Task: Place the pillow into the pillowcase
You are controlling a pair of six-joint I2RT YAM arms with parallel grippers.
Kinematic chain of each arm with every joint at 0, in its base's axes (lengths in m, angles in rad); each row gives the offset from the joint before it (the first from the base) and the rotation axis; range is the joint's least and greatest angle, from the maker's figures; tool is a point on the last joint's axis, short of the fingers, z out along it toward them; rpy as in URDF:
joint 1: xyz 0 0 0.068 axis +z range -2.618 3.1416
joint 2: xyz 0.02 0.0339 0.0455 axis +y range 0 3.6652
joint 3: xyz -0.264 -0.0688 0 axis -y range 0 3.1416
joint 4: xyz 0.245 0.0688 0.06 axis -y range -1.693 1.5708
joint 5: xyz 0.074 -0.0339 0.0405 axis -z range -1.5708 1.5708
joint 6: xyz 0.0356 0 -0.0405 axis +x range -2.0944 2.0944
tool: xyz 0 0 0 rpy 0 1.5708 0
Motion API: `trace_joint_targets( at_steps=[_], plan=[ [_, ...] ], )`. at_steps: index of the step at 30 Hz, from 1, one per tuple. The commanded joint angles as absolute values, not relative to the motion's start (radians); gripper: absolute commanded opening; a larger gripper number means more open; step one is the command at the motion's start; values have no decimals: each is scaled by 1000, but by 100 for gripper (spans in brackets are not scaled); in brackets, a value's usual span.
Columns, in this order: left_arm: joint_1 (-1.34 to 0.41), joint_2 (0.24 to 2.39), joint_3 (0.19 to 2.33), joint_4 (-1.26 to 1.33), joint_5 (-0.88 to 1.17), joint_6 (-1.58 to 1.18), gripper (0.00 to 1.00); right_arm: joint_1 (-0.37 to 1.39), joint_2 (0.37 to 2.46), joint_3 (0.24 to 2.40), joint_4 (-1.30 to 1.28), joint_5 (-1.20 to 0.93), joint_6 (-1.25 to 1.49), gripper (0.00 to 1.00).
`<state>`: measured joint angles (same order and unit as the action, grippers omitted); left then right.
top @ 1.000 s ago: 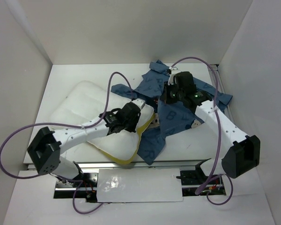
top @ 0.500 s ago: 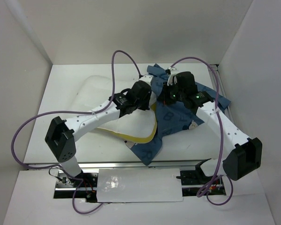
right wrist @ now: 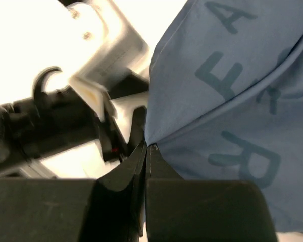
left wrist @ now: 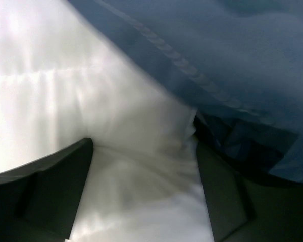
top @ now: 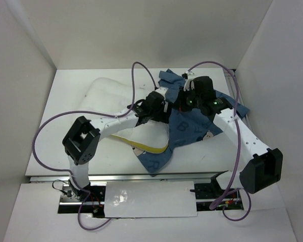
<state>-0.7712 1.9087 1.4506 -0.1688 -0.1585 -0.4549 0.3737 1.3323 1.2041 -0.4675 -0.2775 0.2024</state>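
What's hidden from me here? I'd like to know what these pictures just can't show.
- Top view: the left hand and right hand cover the pillowcase mouth, so how far in the pillow is cannot be seen.
- Left wrist view: blurred, too close; the pillowcase's print cannot be read.
- Right wrist view: frame edges cut off most of the pillowcase the right hand pinches.

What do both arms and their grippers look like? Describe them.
The left arm and right arm both have white links dotted with small holes and bulky black joint housings. Each trails a looping purple cable. A green light glows near the right wrist. The left gripper and right gripper have dark, flat-sided fingers.
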Motion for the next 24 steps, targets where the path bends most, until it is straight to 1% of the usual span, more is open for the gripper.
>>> trace_joint_targets(
  at_steps=[1, 3, 4, 6, 7, 10, 11, 12, 13, 14, 15, 17, 18, 21, 24],
  plan=[
    [-764, 1749, 1384, -57, -118, -437, 100, 358, 1335, 1210, -462, -304, 212, 0],
    [-764, 1659, 1336, -72, -118, -396, 100, 348, 1335, 1200, -462, -293, 221, 0],
    [-764, 1634, 1336, -143, -118, -370, 100, 348, 1335, 1190, -462, -293, 221, 0],
    [-764, 1579, 1272, -193, -129, -313, 100, 339, 1335, 1181, -451, -284, 230, 0],
    [-764, 1512, 1238, -215, -129, -299, 100, 339, 1335, 1171, -451, -284, 230, 0],
    [-805, 1386, 1054, -224, -129, -235, 100, 339, 1344, 1170, -451, -275, 230, 0],
    [-849, 1299, 1005, -206, -109, -210, 100, 339, 1344, 1170, -451, -275, 230, 0],
    [-879, 1261, 956, -192, -80, -134, 100, 339, 1344, 1170, -451, -275, 230, 0],
    [-908, 1234, 871, -169, -63, -105, 100, 339, 1353, 1170, -451, -275, 230, 0],
    [-942, 1214, 838, -152, -63, -89, 100, 339, 1353, 1170, -451, -275, 230, 0],
    [-998, 1203, 810, -135, -119, -89, 100, 339, 1353, 1170, -451, -275, 230, 0],
    [-1032, 1224, 784, -126, -158, -66, 100, 339, 1353, 1170, -451, -288, 230, 0],
    [-1041, 1244, 784, -126, -175, -57, 100, 339, 1353, 1170, -451, -288, 230, 0],
    [-1054, 1350, 808, -88, -314, -57, 100, 348, 1344, 1170, -460, -288, 230, 0],
    [-1054, 1446, 847, -55, -371, -44, 100, 359, 1333, 1152, -460, -299, 230, 0]
  ],
)
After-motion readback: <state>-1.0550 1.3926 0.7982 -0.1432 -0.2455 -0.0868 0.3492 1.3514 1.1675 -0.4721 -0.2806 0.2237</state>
